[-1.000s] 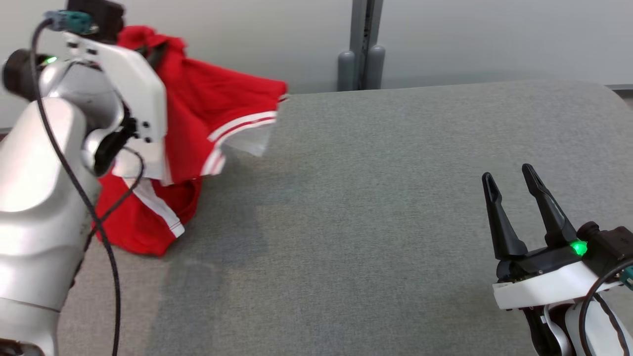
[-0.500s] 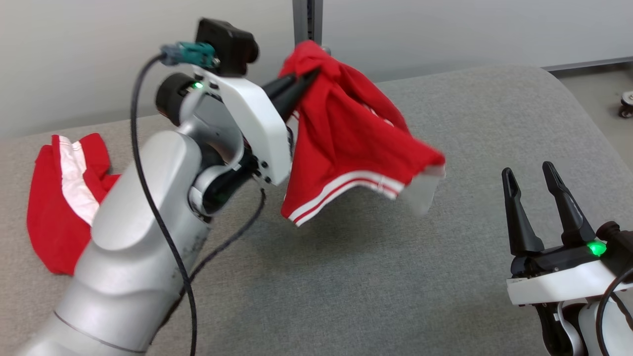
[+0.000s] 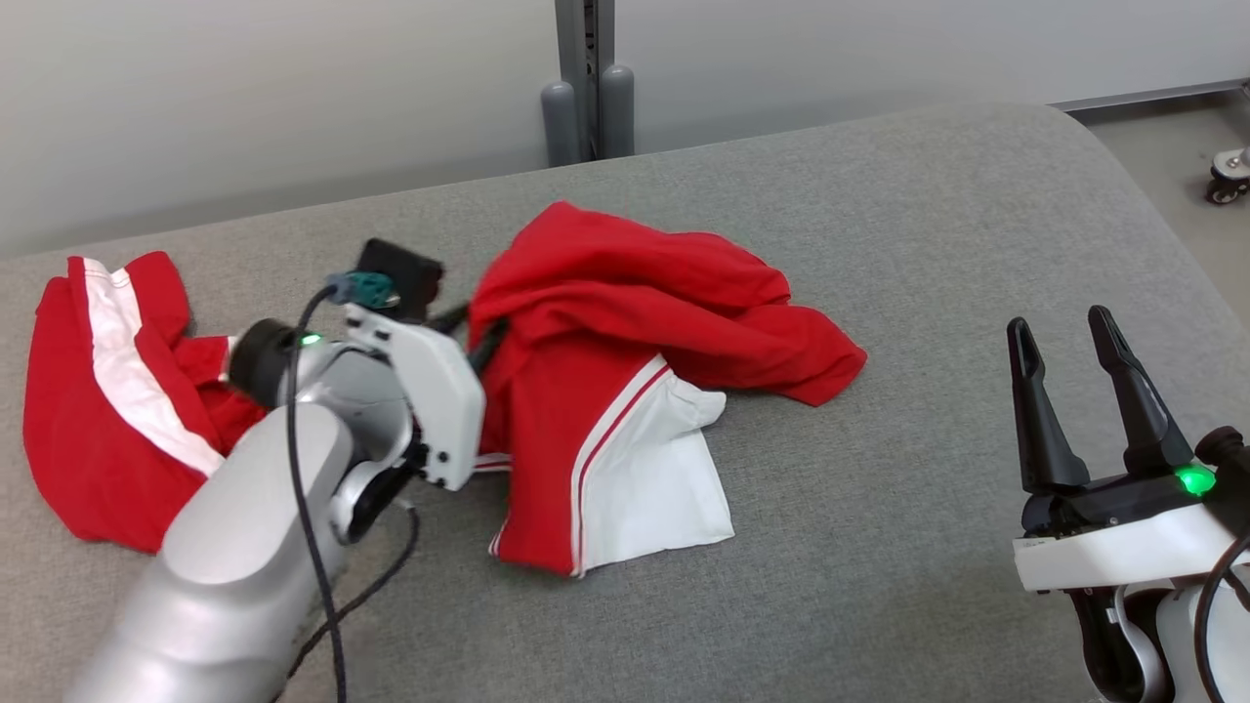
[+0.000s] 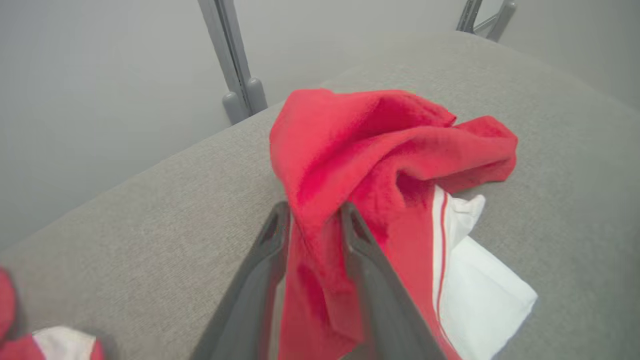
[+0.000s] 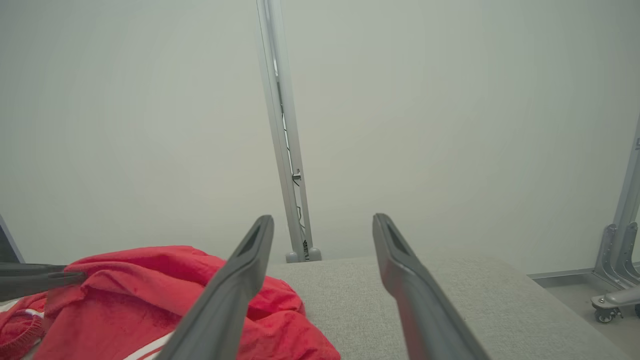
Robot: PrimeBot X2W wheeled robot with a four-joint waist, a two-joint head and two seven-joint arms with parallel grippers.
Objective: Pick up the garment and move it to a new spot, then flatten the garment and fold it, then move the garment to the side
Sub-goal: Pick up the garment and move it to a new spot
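Left end effector (image 4: 312, 217), from its wrist, loosely straddles garment (image 4: 380, 145) fold.

Left end effector (image 4: 315, 211) loosely straddles the crumpled red garment (image 4: 395, 145).

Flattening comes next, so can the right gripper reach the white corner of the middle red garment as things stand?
Probably yes. The right gripper stands open, with bare table between it and the white corner; the left gripper sits at the opposite side of the red garment.
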